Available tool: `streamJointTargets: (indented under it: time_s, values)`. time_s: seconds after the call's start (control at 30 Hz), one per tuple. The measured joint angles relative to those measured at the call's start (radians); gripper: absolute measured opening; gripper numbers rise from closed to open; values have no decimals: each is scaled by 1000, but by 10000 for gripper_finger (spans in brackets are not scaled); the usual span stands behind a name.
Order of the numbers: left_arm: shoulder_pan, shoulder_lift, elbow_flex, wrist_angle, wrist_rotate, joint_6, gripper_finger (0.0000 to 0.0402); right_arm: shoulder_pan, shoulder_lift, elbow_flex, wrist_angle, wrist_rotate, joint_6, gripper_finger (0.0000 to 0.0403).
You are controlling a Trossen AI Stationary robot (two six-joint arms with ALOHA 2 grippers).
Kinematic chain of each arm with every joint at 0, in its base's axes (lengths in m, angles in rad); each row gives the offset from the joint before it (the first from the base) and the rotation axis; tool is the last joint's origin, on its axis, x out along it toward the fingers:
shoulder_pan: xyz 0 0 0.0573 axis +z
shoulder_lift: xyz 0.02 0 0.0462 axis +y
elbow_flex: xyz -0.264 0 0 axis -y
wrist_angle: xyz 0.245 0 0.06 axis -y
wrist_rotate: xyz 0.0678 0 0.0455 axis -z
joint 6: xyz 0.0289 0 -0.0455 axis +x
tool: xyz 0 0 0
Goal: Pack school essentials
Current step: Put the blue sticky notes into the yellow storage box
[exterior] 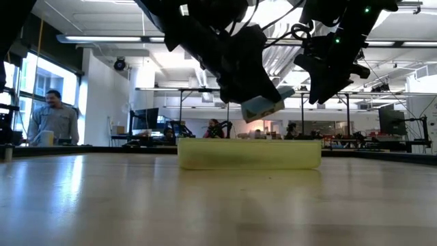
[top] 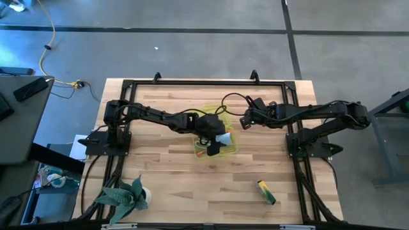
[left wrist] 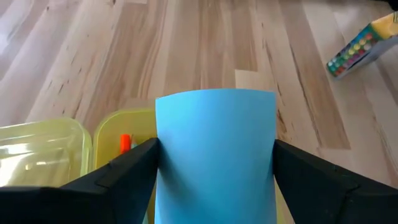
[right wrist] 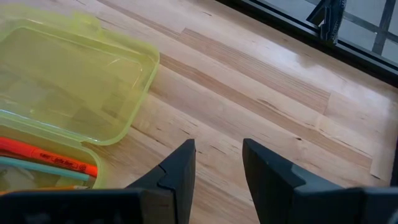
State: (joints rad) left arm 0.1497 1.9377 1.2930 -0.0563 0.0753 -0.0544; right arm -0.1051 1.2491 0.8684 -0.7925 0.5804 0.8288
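My left gripper [left wrist: 214,163] is shut on the light-blue note pad [left wrist: 214,137] and hangs over the translucent yellow case [top: 206,151]. In the low view the note pad [exterior: 263,106] hovers just above the case [exterior: 249,154]. A red-orange marker [right wrist: 53,160] and a pale pencil lie in the case. My right gripper [right wrist: 217,165] is open and holds nothing. It hovers above the table beside the case's far right corner [top: 243,120]. A small yellow-green stationery set [top: 266,191] with coloured dots lies flat on the table near the near edge. My left gripper pinches the note pad between its two fingers, one on each side edge [left wrist: 163,155]. The fingers [left wrist: 127,171] slant down from above. The pad is lifted clear and tilted, its lower end [exterior: 254,113] above the open case.
The case's open lid [right wrist: 74,74] lies flat on the table toward the far edge. A green leafy plant [top: 124,195] stands at the near left corner. Bare wood lies between the case and the stationery set. A person [exterior: 56,119] stands in the room beyond.
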Motion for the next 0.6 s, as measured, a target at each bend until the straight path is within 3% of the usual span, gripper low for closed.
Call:
streamJointTargets:
  time_s: [0.6]
  values:
    - [-1,0,0,-85,-9,-16,292,0,0,0,-1,13,0,124]
